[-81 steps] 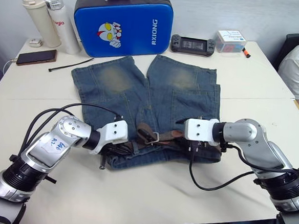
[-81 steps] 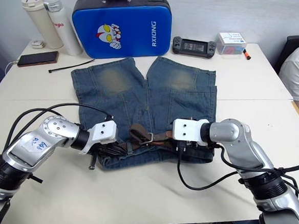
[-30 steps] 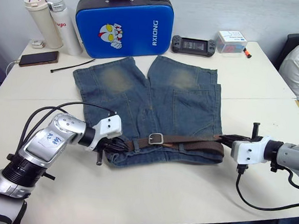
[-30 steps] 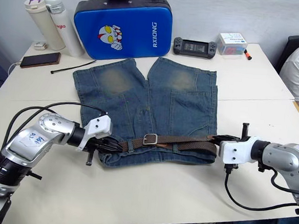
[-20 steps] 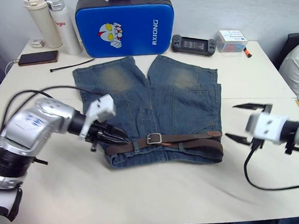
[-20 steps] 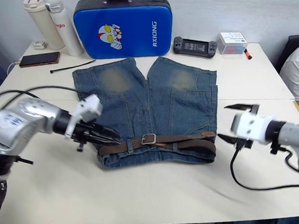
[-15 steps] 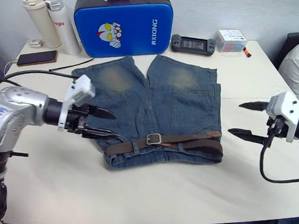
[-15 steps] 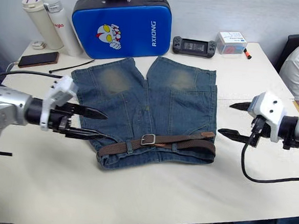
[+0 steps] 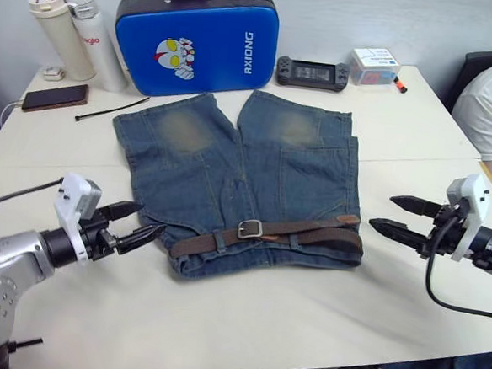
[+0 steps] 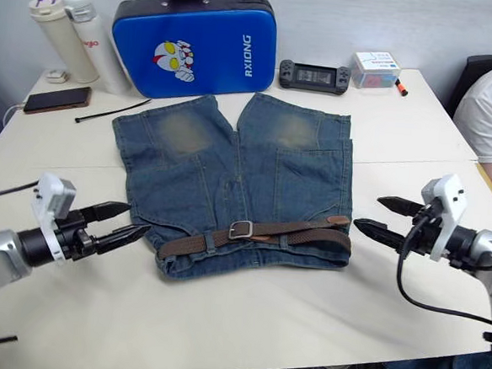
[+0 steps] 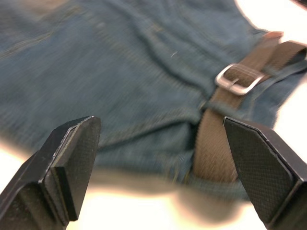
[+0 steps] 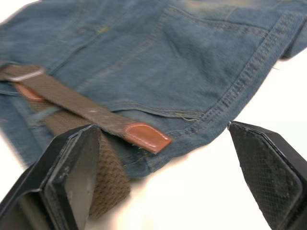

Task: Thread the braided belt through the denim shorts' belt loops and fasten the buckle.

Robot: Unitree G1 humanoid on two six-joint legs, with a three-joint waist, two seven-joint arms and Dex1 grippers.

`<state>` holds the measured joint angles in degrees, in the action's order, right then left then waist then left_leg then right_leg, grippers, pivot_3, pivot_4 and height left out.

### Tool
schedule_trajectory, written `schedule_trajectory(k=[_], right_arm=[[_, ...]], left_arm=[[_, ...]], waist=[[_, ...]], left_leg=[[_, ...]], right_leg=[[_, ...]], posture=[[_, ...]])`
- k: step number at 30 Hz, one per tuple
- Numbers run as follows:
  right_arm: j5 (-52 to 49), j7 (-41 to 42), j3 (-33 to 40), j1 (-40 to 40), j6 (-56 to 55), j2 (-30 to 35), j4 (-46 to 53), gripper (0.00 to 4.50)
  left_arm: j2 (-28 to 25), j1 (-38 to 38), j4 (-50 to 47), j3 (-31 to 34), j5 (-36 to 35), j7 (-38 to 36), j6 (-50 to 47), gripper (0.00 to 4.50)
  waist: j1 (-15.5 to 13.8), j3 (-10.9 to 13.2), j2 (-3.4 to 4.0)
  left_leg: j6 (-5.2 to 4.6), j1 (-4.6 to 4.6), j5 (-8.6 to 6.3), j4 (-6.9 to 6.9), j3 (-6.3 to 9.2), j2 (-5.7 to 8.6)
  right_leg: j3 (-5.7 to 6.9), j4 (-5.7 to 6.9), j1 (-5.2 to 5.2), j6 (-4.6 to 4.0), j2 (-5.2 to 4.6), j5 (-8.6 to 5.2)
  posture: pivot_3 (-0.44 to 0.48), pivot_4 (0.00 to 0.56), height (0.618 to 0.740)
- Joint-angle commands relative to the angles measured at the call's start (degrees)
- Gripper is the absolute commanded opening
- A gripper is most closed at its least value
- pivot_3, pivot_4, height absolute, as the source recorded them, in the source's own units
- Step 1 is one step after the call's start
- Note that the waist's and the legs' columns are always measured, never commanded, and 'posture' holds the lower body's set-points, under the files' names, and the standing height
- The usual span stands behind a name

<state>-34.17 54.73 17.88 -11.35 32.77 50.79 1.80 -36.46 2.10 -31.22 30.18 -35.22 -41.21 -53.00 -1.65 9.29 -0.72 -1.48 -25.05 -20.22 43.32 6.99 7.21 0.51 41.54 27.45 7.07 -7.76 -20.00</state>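
Surface: pale cream table (image 9: 245, 320), grey wall behind.
Left gripper (image 9: 142, 220): fingers spread, holding nothing, just off the shorts' left edge, apart from the cloth.
Back row: two flasks (image 9: 71, 24), one with red lettering I cannot read; phone (image 9: 54, 97); black cable tie (image 9: 108, 108); blue case (image 9: 197, 37) marked "RXIONG", with a cartoon face; game controller (image 9: 310, 72); small box (image 9: 374, 65).
Denim shorts (image 9: 247, 168): flat at centre, legs toward the case.
Braided belt (image 9: 268, 234): along the waistband at the near edge, through belt loops (image 10: 212, 240).
Buckle (image 9: 250, 229): fastened, mid-waistband; tan tip (image 12: 146, 136) at the right.
Right gripper (image 9: 398, 216): fingers spread, empty, near the belt's right end, not touching.
Far right: a person's white sleeve (image 9: 488, 108).
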Motion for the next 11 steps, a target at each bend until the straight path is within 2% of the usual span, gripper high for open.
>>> schedule_trajectory(k=[1,4,6,8,9,10,11], right_arm=[[3.5,-3.1,-1.0,2.8,-3.5,-2.3,3.4,4.50],[3.0,-4.5,-0.8,4.8,-3.4,-4.4,5.7,4.50],[2.2,-5.4,-0.2,5.5,-2.4,-5.3,6.5,4.50],[1.7,-6.2,0.7,6.5,-1.8,-6.2,6.7,4.50],[1.7,-6.6,1.0,7.0,-1.6,-6.6,6.9,4.50],[1.7,-6.8,1.3,7.4,-1.8,-6.8,7.1,4.50],[1.6,-7.2,1.7,7.8,-1.8,-7.1,7.3,4.50]], left_arm=[[2.4,3.0,-1.4,-1.8,2.0,2.7,5.0,4.47],[3.8,5.3,-1.0,-3.2,3.7,3.6,8.4,4.47],[4.6,6.4,-0.3,-3.3,4.5,4.0,10.6,4.47],[5.4,7.6,0.3,-3.8,5.7,4.5,13.1,4.47],[5.8,8.2,0.7,-3.8,6.0,4.7,14.1,4.47],[6.1,8.5,0.9,-4.0,6.6,5.0,15.3,4.47],[6.3,8.8,1.1,-4.0,6.7,5.3,16.0,4.47]], waist=[[-0.8,0.0,0.02],[-1.4,0.0,-0.01],[-0.5,0.0,0.05],[0.4,0.0,0.56],[0.6,0.0,0.77],[0.1,-0.1,0.81],[0.1,-0.1,0.81]], left_leg=[[0.00,-0.02,0.00,0.07,0.02,0.03],[-0.07,-0.07,-0.05,0.10,0.06,0.09],[-0.28,-0.16,0.15,-0.14,0.34,0.29],[-0.76,-0.23,0.45,-0.16,0.01,0.30],[-0.89,-0.09,0.78,-0.28,0.90,0.97],[-0.95,-0.10,1.20,-0.35,1.91,1.67],[-0.90,0.03,1.14,-0.35,1.91,1.74]], right_leg=[[0.01,0.04,0.00,0.00,-0.02,0.00],[-0.01,0.05,-0.11,0.01,-0.05,0.01],[1.18,-0.18,-0.89,0.14,-1.10,-0.18],[3.12,-0.25,-1.96,0.21,-2.44,-0.49],[3.72,-0.10,-2.19,0.18,-2.69,-0.51],[3.16,-0.16,-1.82,0.08,-2.29,-0.50],[1.72,-0.43,-2.12,-0.07,-1.61,-0.38]], posture=[[0.000,0.150,0.666],[0.000,0.150,0.672],[0.000,0.150,0.677],[0.000,0.150,0.677],[0.000,0.150,0.677],[0.000,0.150,0.677],[0.000,0.150,0.677]])
